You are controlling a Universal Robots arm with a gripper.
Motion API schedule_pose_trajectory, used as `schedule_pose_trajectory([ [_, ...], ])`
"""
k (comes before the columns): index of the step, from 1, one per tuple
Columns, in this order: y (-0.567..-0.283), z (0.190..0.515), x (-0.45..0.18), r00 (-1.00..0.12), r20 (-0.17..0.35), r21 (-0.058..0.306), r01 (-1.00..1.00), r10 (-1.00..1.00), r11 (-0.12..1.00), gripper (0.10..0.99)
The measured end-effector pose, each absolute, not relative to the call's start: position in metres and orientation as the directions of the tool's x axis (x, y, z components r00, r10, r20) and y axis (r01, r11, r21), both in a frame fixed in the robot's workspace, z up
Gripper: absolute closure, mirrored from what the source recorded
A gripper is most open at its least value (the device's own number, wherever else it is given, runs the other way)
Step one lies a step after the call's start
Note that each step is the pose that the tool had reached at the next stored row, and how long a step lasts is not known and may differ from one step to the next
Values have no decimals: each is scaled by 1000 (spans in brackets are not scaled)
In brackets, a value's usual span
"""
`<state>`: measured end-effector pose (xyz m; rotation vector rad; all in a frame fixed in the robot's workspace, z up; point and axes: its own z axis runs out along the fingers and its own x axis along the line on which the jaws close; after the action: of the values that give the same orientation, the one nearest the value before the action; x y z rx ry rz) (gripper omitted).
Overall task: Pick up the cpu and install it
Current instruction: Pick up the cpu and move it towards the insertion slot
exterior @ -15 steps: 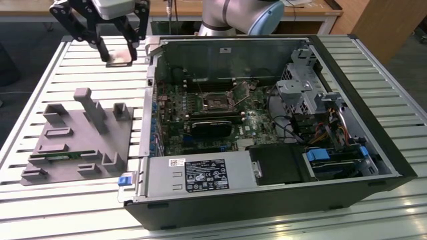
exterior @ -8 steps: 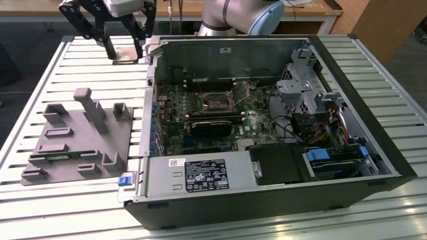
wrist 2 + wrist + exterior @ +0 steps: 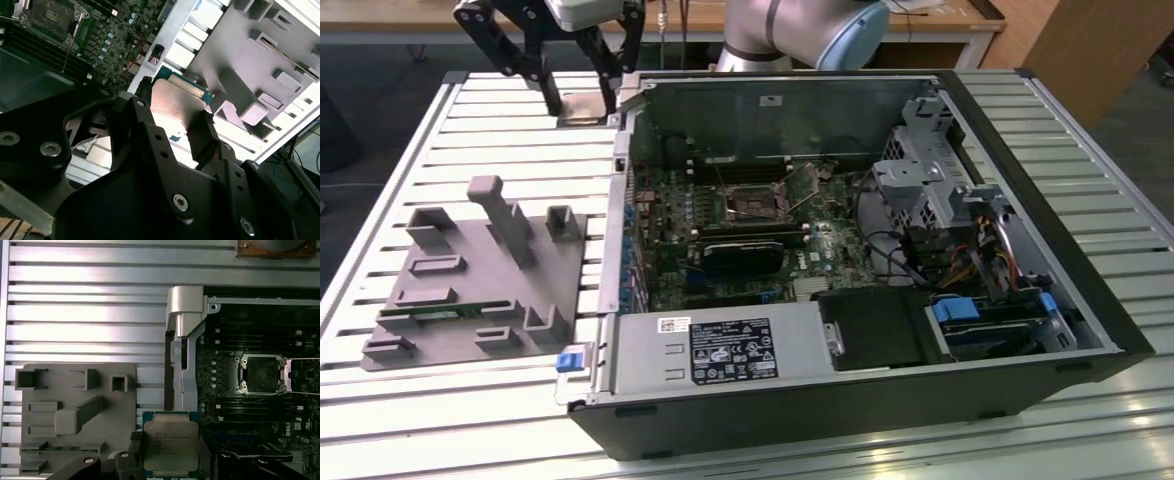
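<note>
Gripper (image 3: 171, 456) is clenched on the cpu (image 3: 171, 445). In both wrist views the black fingers (image 3: 202, 131) pinch two opposite edges, w/ the silvery lid facing the first wrist cam. In the exterior view the gripper (image 3: 580, 98) hangs above the slatted table (image 3: 520, 110), just outside the far corner of the open PC case (image 3: 607, 260). So the chip is in the air and well apart from the cpu socket (image 3: 262, 374) on the motherboard (image 3: 720, 235). The socket looks bare, its load plate (image 3: 807, 178) tipped up. Risks, as I judge them:

- **Slip or twist:** the grip is on thin edges only, so a jolt or a brush vs the case's metal side wall (image 3: 182, 340) could turn or drop the chip.
- **Misalignment:** if the chip is rotated or off-centre when it meets the socket, the contacts could be bent. Can't tell notch orientation from here.
- **Tilt:** in the second wrist view the chip sits a bit tilted btw the fingers. A corner-first landing could jam it.
- **Snags:** the raised load plate and the cables (image 3: 894, 255) near the socket could catch the fingers.

The grey fixture tray (image 3: 480, 280) w/ its green memory stick (image 3: 440, 312) is beside the case, clear of the arm.
</note>
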<state>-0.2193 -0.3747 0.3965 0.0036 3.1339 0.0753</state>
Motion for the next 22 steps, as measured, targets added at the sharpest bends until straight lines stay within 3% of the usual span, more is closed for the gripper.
schedule_pose_trajectory([
  [22, -364, 395, -193, -1000, -7, 48, 2, 3, 999, 553],
])
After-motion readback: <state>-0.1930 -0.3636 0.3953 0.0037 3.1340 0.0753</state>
